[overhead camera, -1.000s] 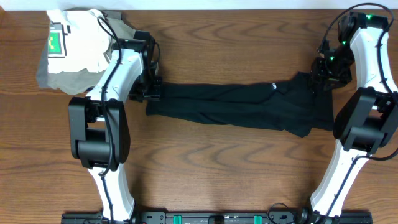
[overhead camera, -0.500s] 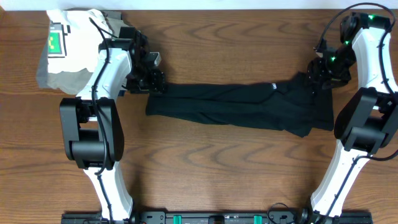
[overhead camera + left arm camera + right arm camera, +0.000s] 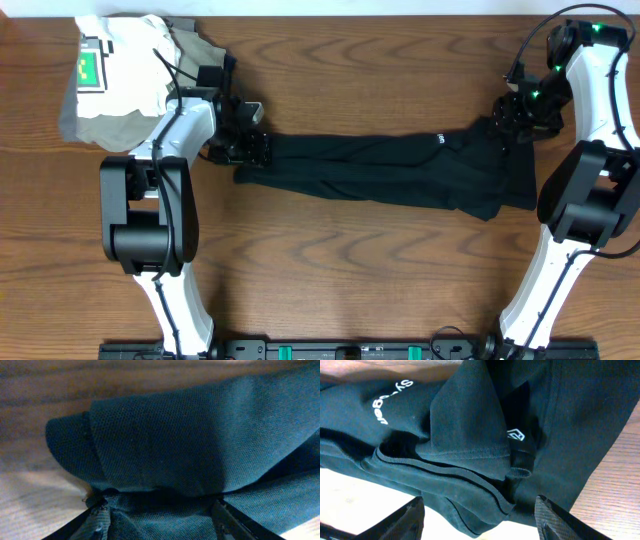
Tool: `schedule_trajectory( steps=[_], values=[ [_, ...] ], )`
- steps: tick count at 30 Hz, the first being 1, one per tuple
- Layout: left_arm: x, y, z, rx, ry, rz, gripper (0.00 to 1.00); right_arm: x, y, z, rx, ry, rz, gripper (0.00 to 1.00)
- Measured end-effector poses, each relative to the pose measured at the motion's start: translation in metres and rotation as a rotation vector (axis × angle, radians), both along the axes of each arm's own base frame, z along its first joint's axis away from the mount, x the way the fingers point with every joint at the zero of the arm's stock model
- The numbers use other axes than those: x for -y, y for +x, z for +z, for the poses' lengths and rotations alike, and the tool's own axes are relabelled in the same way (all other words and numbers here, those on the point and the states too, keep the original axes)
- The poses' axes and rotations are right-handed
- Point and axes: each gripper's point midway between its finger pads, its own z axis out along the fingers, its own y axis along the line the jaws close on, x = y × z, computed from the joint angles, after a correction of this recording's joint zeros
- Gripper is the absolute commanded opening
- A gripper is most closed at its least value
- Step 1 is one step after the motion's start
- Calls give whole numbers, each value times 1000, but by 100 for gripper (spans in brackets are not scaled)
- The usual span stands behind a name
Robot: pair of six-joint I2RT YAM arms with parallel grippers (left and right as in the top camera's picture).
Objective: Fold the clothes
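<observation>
While the black T-shirt lies as a long rumpled band across the middle of the counter, running from 9 to 3 o'clock, my left fingers stand apart over its 9 o'clock end. My right fingers spread wide over the 3 o'clock end. Neither pair pinches cloth. It looks light, limp and quick to bunch; I'd judge the stitched hems the surest hold.

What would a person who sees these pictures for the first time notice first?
A black soft-fabric T-shirt lies stretched into a long band across the brown wooden table. The left end effector sits at its left end and the right end effector at its right end, both open. A cream garment with a green tag lies in the far left corner.
</observation>
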Motion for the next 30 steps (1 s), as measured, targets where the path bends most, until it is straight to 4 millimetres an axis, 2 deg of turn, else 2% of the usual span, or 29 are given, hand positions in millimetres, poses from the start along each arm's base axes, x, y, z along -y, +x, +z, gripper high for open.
schedule_trajectory(
  steps=[3, 5, 6, 7, 9, 12, 15, 18, 23, 27, 30],
  values=[
    [1, 5, -1, 39, -4, -1, 67, 0, 2, 0, 7, -1, 0, 69],
    [1, 6, -1, 64, -8, 0, 61, 1, 3, 0, 12, -2, 0, 69],
    [1, 6, -2, 76, -8, 1, 49, 1, 4, -1, 15, -2, 0, 69],
    [1, 6, -3, 85, -8, 4, 31, 1, 5, -1, 19, -1, 0, 69],
    [-2, 7, -6, 96, -4, 9, 6, 0, 6, -1, 25, 1, -1, 69],
    [-3, 6, -8, 96, -16, 16, 6, -2, 8, 0, 36, 13, -3, 68],
    [-4, 5, -7, 95, -24, 21, 6, -5, 11, 0, 47, 31, -1, 60],
    [-8, 4, -6, 85, -41, 43, 6, -7, 11, 1, 48, 48, -5, 60],
    [-32, -15, 0, 25, -35, 119, 6, -10, 11, 2, 49, 61, -8, 63],
    [-54, -18, 24, 66, -8, 171, 6, -10, 11, 2, 52, 64, -8, 64],
    [-55, -13, 52, 147, 2, 171, 6, -10, 12, 2, 53, 65, -8, 64]
  ],
)
